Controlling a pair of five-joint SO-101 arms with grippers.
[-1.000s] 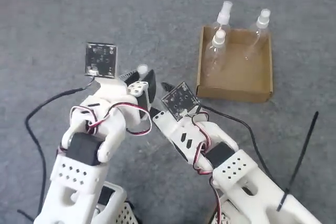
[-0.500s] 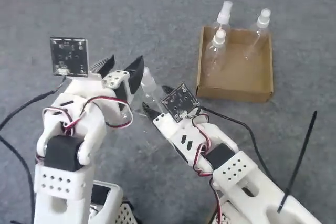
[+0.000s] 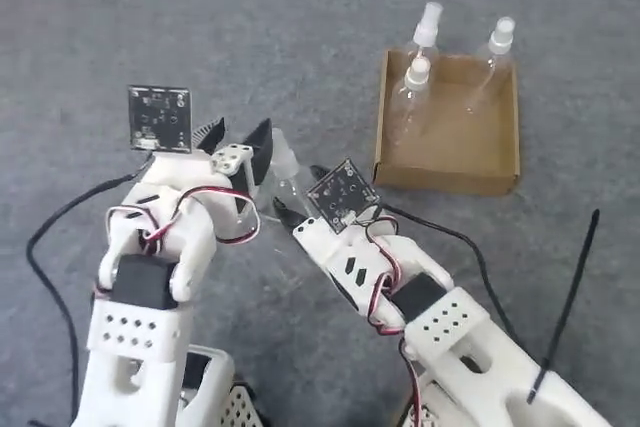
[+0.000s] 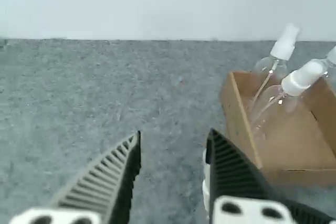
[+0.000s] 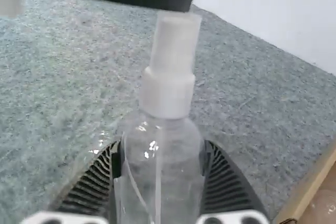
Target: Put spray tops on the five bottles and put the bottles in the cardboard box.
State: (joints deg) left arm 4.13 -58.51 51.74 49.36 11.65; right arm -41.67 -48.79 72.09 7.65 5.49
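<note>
The right pincer [image 5: 160,156] is clamped on a bottle [image 3: 287,179] with its spray top [image 5: 169,72] on, above the grey surface [image 3: 100,47] near the box [image 3: 447,179]. The left pincer [image 4: 173,139] stands wide just beside that top. In the box lean three bottles [image 3: 408,97].

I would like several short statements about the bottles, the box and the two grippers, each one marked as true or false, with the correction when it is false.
1. The right gripper is shut on a bottle. True.
2. This bottle has a bare neck with nothing fitted on it. False: a white spray top is on it.
3. The cardboard box holds three bottles, each with a spray top. True.
4. The left gripper is shut on a loose cap. False: it is open and grips nothing.
</note>
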